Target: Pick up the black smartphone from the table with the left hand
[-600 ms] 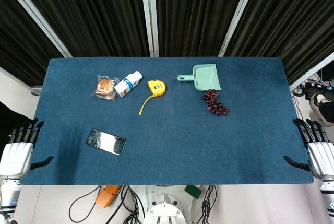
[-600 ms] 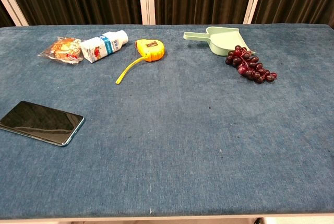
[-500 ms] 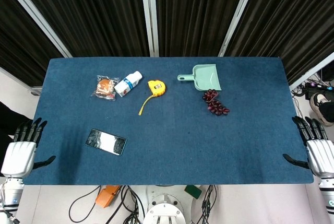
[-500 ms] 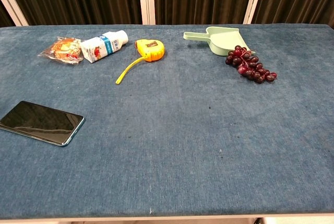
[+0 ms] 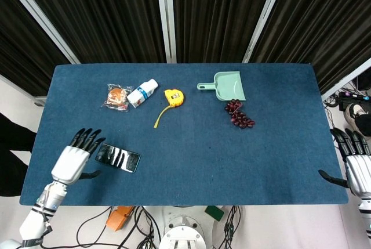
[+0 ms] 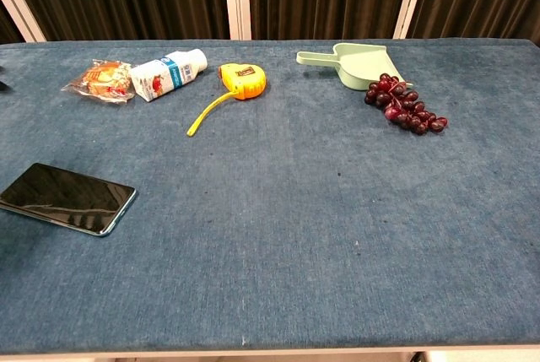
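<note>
White-shelled left hand (image 5: 73, 157) spread, empty, hovering just left of flat black glass smartphone (image 5: 117, 157) lying on blue cloth table (image 5: 191, 162). Approach step, seemingly; next: slide over phone's edge, close fingers. Far right of phone, right hand (image 5: 355, 166) spread, idle.

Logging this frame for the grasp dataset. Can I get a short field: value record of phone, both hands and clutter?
phone: black smartphone flat on the blue table, near its front-left corner, not lifted
left hand: left hand open, fingers spread, beside the phone's left end; contact unclear
right hand: right hand open, off the table's right edge
clutter: snack packet, bottle, tape measure, dustpan, grapes
</note>
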Controlling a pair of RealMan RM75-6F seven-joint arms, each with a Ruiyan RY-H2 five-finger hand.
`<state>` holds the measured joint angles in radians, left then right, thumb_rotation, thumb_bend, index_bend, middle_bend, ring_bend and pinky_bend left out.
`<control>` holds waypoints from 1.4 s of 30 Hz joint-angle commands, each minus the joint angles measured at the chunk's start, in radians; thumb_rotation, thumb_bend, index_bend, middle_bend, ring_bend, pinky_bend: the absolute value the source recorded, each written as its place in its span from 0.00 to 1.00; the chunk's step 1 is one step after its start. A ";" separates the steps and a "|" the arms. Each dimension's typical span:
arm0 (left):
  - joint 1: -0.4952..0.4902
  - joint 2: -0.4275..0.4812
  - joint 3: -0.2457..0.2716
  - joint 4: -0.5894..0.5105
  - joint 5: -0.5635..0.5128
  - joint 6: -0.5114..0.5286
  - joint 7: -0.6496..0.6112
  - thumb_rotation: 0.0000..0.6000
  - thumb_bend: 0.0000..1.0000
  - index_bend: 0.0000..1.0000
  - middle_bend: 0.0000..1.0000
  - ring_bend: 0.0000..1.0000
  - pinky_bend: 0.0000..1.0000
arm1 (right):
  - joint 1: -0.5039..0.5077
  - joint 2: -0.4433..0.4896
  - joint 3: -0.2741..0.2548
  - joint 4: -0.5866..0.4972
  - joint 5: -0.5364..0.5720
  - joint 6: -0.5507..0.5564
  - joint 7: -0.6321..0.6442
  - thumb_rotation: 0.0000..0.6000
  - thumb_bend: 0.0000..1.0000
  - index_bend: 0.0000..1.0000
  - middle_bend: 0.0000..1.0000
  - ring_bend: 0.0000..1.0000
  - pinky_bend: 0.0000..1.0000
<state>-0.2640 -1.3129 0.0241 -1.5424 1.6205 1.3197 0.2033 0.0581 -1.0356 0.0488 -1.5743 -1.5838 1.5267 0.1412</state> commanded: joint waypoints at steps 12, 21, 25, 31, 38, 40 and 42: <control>-0.080 -0.166 0.000 0.137 -0.034 -0.142 0.050 1.00 0.13 0.20 0.05 0.00 0.00 | -0.007 -0.004 -0.004 0.009 0.011 0.003 0.005 1.00 0.18 0.07 0.13 0.00 0.04; -0.101 -0.182 -0.007 0.145 -0.086 -0.192 0.081 1.00 0.18 0.27 0.05 0.00 0.00 | -0.006 -0.008 -0.004 0.014 0.018 -0.003 0.008 1.00 0.18 0.07 0.13 0.00 0.04; -0.100 -0.183 -0.005 0.140 -0.102 -0.195 0.093 1.00 0.18 0.27 0.05 0.00 0.00 | -0.006 -0.008 -0.005 0.015 0.021 -0.007 0.008 1.00 0.18 0.07 0.13 0.00 0.04; -0.108 -0.190 -0.003 0.148 -0.123 -0.216 0.101 1.00 0.19 0.29 0.05 0.00 0.00 | -0.005 -0.011 -0.005 0.018 0.022 -0.010 0.011 1.00 0.18 0.07 0.13 0.00 0.04; -0.121 -0.198 -0.003 0.164 -0.141 -0.239 0.090 1.00 0.25 0.32 0.05 0.00 0.00 | -0.008 -0.013 -0.005 0.026 0.026 -0.005 0.020 1.00 0.18 0.08 0.13 0.00 0.04; -0.125 -0.201 -0.003 0.168 -0.140 -0.242 0.081 1.00 0.28 0.33 0.05 0.00 0.00 | -0.008 -0.014 -0.006 0.029 0.026 -0.006 0.024 1.00 0.18 0.08 0.13 0.00 0.04; -0.131 -0.204 -0.004 0.176 -0.139 -0.244 0.071 1.00 0.32 0.34 0.05 0.00 0.00 | -0.009 -0.015 -0.006 0.032 0.025 -0.005 0.027 1.00 0.18 0.09 0.13 0.00 0.04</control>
<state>-0.3924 -1.5155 0.0207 -1.3689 1.4811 1.0766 0.2774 0.0496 -1.0507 0.0430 -1.5422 -1.5584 1.5212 0.1682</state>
